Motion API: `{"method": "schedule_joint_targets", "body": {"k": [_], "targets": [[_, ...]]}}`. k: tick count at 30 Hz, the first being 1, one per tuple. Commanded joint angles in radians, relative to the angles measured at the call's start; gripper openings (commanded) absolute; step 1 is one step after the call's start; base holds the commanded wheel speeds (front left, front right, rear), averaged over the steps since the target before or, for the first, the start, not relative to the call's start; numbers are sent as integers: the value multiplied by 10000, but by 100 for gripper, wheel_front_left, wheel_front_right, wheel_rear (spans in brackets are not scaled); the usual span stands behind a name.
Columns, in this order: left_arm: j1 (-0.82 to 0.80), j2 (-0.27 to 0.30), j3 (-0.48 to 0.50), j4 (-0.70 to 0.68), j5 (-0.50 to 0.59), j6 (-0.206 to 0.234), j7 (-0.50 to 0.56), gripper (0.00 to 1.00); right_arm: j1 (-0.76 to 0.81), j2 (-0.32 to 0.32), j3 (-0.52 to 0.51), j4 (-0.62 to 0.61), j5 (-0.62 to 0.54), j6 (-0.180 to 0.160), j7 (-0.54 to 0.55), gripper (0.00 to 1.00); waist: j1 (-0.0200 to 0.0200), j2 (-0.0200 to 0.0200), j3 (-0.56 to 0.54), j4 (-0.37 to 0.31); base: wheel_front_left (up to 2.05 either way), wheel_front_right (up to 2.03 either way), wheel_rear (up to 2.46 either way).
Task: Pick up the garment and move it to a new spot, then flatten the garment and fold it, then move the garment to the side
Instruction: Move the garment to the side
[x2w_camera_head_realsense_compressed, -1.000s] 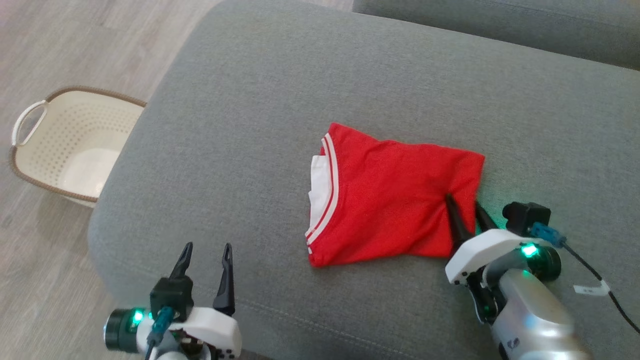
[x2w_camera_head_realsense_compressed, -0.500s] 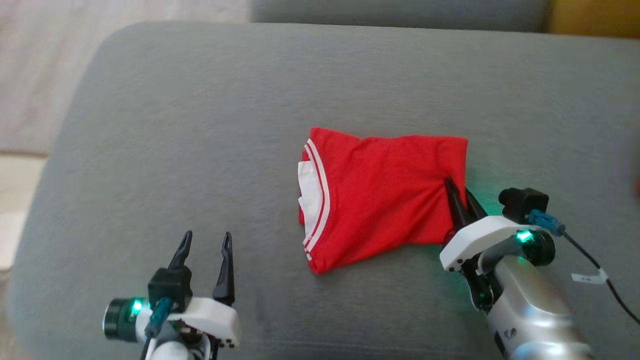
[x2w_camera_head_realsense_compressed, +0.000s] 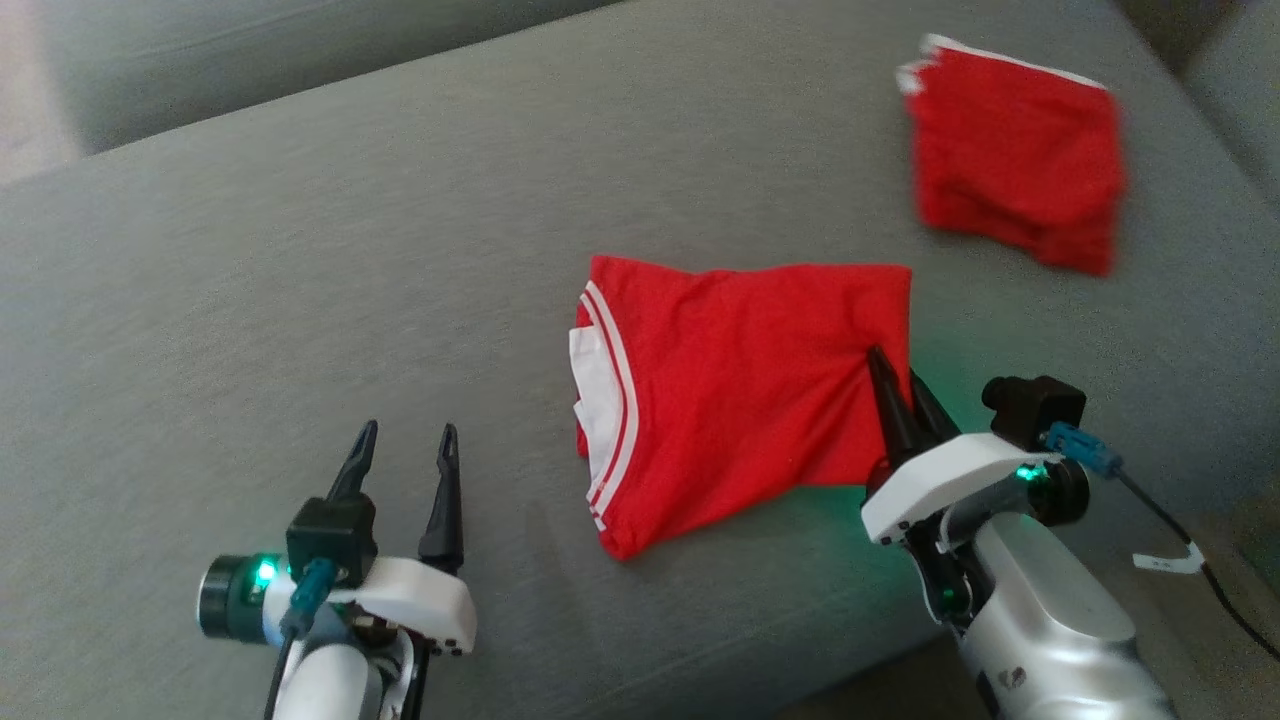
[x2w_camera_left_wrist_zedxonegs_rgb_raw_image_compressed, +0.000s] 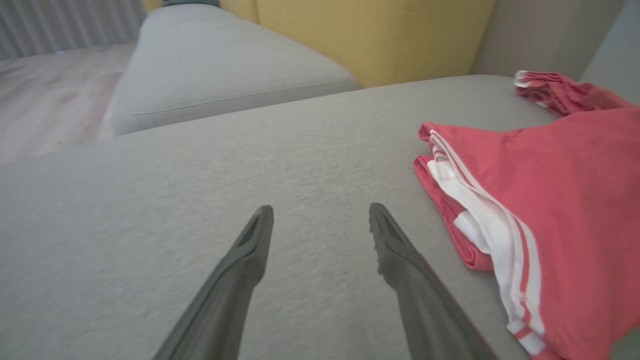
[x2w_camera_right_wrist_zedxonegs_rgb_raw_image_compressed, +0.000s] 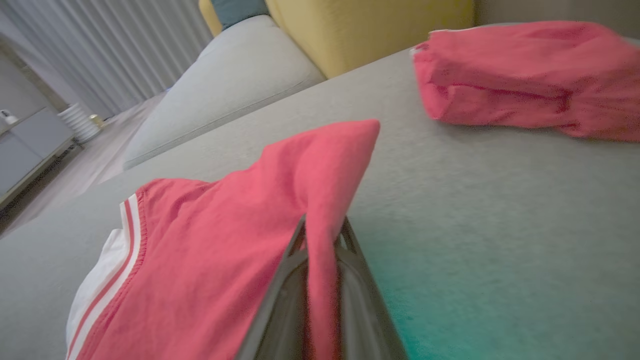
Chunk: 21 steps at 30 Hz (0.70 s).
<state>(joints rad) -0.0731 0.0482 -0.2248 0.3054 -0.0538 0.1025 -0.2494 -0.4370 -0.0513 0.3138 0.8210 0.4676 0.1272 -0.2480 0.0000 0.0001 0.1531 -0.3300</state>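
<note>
Right claw (x2w_camera_head_realsense_compressed: 893, 365), seen from beside the sofa: its two dark fingers are pressed together on a pinch of the red jersey (x2w_camera_head_realsense_compressed: 740, 400) at the jersey's right edge. In the right wrist view a ridge of red cloth stands up between the fingers. A green glow from the wrist lamp falls on the fabric just beside the grip.

Left claw (x2w_camera_head_realsense_compressed: 409, 428): fingers spread wide with nothing between them, over bare upholstery, well to the left of the jersey.

The jersey is folded into a rough rectangle and lies near the middle of the grey sofa seat (x2w_camera_head_realsense_compressed: 300, 300). Its white-striped trim and white inner layers show along the left edge.

A second folded red cloth (x2w_camera_head_realsense_compressed: 1015, 165) lies farther back and to the right on the same seat, apart from the jersey.

The seat is a finely woven grey fabric, smooth and slightly rounded at its edges. Beyond it the wrist views show another grey cushion (x2w_camera_left_wrist_zedxonegs_rgb_raw_image_compressed: 225, 65), a yellow upholstered block (x2w_camera_left_wrist_zedxonegs_rgb_raw_image_compressed: 375, 35), pale wooden floor (x2w_camera_left_wrist_zedxonegs_rgb_raw_image_compressed: 45, 100), grey pleated curtains (x2w_camera_right_wrist_zedxonegs_rgb_raw_image_compressed: 125, 40) and a low grey cabinet (x2w_camera_right_wrist_zedxonegs_rgb_raw_image_compressed: 30, 145).
</note>
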Motion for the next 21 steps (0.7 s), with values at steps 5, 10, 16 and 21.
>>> {"method": "schedule_joint_targets", "body": {"k": [5,10,16,21], "targets": [[-706,76,276,-165,226,-176,-124,100,68,11,248,-700,210,35,-137,0,0,-1,541,-1859,0,0,0],[-852,77,235,-82,280,-251,-124,100,109,11,207,-893,61,35,-137,0,0,-1,633,-1890,0,0,0],[-783,193,132,-70,408,-362,-124,100,-788,11,-54,-942,-954,35,-137,0,0,-1,947,-1579,0,0,0],[-815,238,-87,-45,510,-441,-124,100,-2292,9,-1009,-423,-2311,35,-137,0,0,-1,1288,-961,0,0,0]]}}
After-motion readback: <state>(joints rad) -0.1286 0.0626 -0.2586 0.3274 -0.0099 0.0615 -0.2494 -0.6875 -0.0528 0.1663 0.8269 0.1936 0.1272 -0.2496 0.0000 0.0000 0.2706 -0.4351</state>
